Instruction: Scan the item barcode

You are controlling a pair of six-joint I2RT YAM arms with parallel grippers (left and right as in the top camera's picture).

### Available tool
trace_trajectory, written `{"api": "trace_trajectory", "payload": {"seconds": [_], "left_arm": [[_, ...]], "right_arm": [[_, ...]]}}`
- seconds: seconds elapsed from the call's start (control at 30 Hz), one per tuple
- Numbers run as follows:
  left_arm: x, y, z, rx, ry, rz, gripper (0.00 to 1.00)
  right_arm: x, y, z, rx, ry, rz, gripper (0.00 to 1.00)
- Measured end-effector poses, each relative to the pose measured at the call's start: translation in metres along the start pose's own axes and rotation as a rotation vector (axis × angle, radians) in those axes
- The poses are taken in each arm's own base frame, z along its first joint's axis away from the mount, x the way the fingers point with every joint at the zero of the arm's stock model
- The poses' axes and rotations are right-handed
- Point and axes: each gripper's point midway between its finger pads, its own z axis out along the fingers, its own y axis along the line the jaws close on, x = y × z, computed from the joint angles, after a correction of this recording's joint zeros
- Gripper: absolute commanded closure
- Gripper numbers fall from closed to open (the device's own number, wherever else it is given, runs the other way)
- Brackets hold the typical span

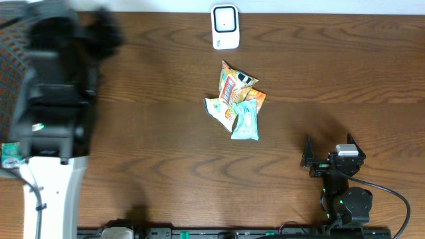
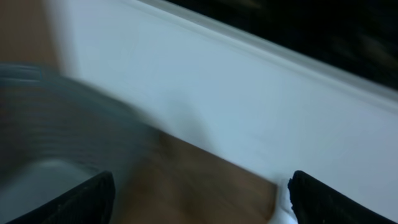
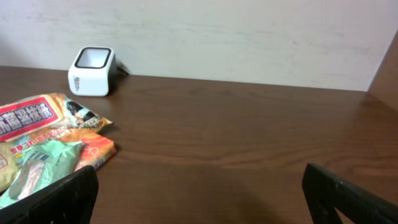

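Snack packets lie in a small pile mid-table: a red-and-yellow packet (image 1: pixel 234 84) (image 3: pixel 37 118), a mint-green packet (image 1: pixel 245 121) (image 3: pixel 37 168) on top at the near side, and an orange packet (image 1: pixel 257 98) (image 3: pixel 93 149) under them. The white barcode scanner (image 1: pixel 225 27) (image 3: pixel 92 63) stands at the table's far edge. My right gripper (image 1: pixel 329 149) (image 3: pixel 202 202) rests open near the front right, to the right of the pile, with nothing between its fingers. The left arm (image 1: pixel 53 86) is blurred at the far left. My left gripper (image 2: pixel 202 199) is open and empty, away from the pile.
A patterned container (image 1: pixel 10 66) sits at the left edge, with a small green-and-white packet (image 1: pixel 10 156) beside the left arm. The left wrist view is blurred: white wall (image 2: pixel 249 93), brown tabletop (image 2: pixel 199 180) and a grey shape (image 2: pixel 56 124) at left.
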Motion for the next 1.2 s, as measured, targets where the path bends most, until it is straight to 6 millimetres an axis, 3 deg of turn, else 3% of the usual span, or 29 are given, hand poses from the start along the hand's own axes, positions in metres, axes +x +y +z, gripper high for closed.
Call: {"api": "trace_trajectory", "payload": {"seconds": [0.1, 0.2, 0.3, 0.43, 0.57, 0.67, 0.77, 0.9, 1.2], "left_arm": [[-0.021, 0.085, 0.007, -0.249, -0.052, -0.046, 0.12], [-0.02, 0.155, 0.019, -0.443, -0.035, -0.077, 0.12], [0.011, 0.217, 0.033, -0.61, 0.09, -0.096, 0.12], [0.061, 0.269, 0.052, -0.741, 0.267, -0.131, 0.1], [0.105, 0.302, 0.048, -0.851, 0.409, -0.225, 0.1], [0.138, 0.315, 0.038, -0.928, 0.511, -0.32, 0.1], [0.171, 0.308, 0.035, -0.925, 0.632, -0.437, 0.1], [0.195, 0.301, 0.043, -0.9, 0.702, -0.513, 0.1], [0.27, 0.325, 0.028, -1.129, 0.858, -0.577, 0.1]], "right_arm": [[0.0, 0.0, 0.0, 0.0, 0.0, 0.0, 0.01], [0.0, 0.0, 0.0, 0.0, 0.0, 0.0, 0.01], [0.0, 0.0, 0.0, 0.0, 0.0, 0.0, 0.01], [0.0, 0.0, 0.0, 0.0, 0.0, 0.0, 0.01], [0.0, 0.0, 0.0, 0.0, 0.0, 0.0, 0.01], [0.0, 0.0, 0.0, 0.0, 0.0, 0.0, 0.01], [0.0, 0.0, 0.0, 0.0, 0.0, 0.0, 0.01], [0.0, 0.0, 0.0, 0.0, 0.0, 0.0, 0.01], [0.0, 0.0, 0.0, 0.0, 0.0, 0.0, 0.01]]}}
